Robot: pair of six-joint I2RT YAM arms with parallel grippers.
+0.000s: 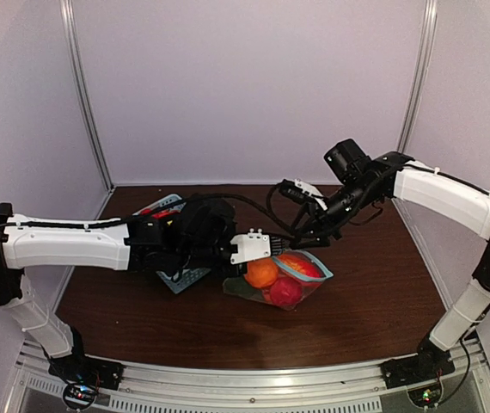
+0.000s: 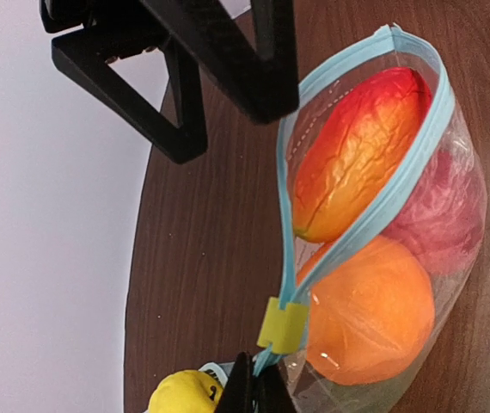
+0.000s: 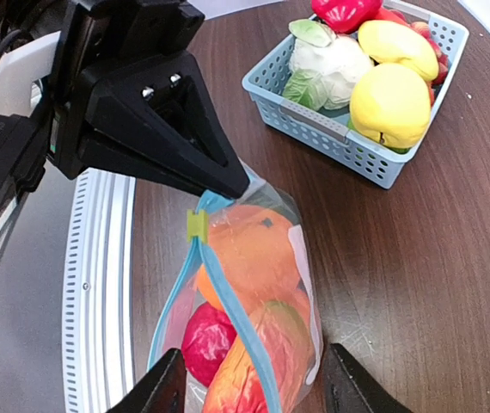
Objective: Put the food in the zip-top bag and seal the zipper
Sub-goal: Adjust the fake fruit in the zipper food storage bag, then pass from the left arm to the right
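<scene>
We counted 3 things in the zip-top bag (image 3: 303, 258) on the bench (image 1: 374, 284): orange ball (image 2: 370, 318), red ball (image 2: 438, 215), red-yellow fruit (image 2: 357, 146) | left tool (image 2: 255, 391) was pinched tight on the zipper (image 2: 285, 206) end | right tool (image 3: 258, 387) was open, a finger each side of the bag's far end

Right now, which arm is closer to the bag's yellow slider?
Left. On the left arm, the jaws pinch the bag by its blue edge, right beside the yellow slider. On the right arm, the jaws straddle the bag's far end.
</scene>
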